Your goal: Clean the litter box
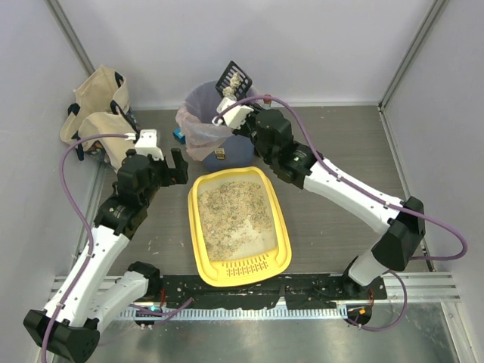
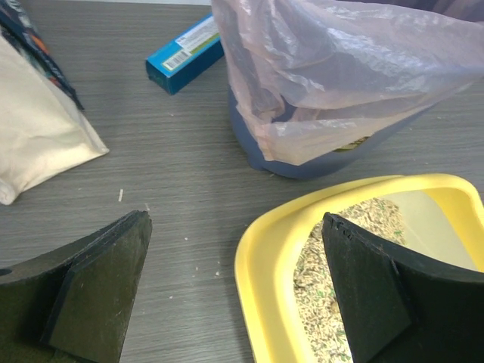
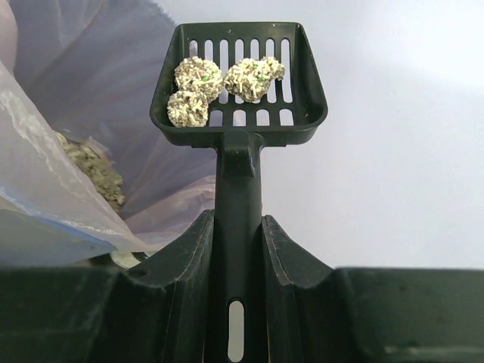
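The yellow litter box (image 1: 280,219) lies in the middle of the table, granules inside, its slotted grille at the near end. My left gripper (image 1: 168,168) is open just left of the box's far left corner (image 2: 261,249), both fingers over bare table. My right gripper (image 3: 238,227) is shut on the handle of a black slotted scoop (image 3: 240,76). The scoop (image 1: 234,77) holds three clumps (image 3: 198,77) above the blue bin (image 1: 200,102) with its clear liner (image 2: 333,76).
A beige cloth bag (image 1: 98,113) stands at the far left. A small blue carton (image 2: 185,54) lies on the table left of the bin. White walls close in the table on three sides. Litter (image 3: 91,166) shows inside the liner.
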Tool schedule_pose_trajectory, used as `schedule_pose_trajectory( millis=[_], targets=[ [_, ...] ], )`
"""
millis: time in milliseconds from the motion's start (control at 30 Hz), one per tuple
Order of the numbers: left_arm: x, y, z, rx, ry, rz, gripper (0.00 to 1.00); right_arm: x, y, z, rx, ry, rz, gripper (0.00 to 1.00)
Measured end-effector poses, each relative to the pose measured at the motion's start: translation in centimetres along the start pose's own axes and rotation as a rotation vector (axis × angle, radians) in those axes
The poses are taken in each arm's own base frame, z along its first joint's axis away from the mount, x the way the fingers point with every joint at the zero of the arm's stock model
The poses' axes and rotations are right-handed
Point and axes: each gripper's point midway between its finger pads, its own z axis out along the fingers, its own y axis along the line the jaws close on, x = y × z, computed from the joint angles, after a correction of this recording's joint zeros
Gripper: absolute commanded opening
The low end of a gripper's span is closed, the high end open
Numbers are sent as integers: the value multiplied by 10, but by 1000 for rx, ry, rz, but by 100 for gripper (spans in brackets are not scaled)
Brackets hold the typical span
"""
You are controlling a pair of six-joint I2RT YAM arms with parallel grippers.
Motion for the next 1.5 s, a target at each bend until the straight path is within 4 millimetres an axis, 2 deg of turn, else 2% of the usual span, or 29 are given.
schedule_pose_trajectory(
  millis=[133,333,500,733,933,1100,1300,1500],
  targets=[
    [2,-9,0,49,11,-10,100,5,4,5,3,2,-120,1],
    [2,-12,2,56,21,-5,100,3,-3,10,49,-25,-259,1],
    [0,-14,-4,67,12,2,100,10,6,15,49,-28,-415,2],
    [-3,-19,-10,84,-5,10,100,12,5,20,108,-32,-601,1],
    [-5,-18,-15,76,-19,15,100,16,14,28,127,-27,-797,1],
    [-6,-17,-16,69,-22,21,100,10,13,27,160,-54,-893,1],
    [-5,-17,-16,66,-22,32,100,13,29,25,173,-108,-1006,1],
    [-6,-16,-17,65,-27,35,100,5,38,22,212,-201,-1036,1]
  ],
)
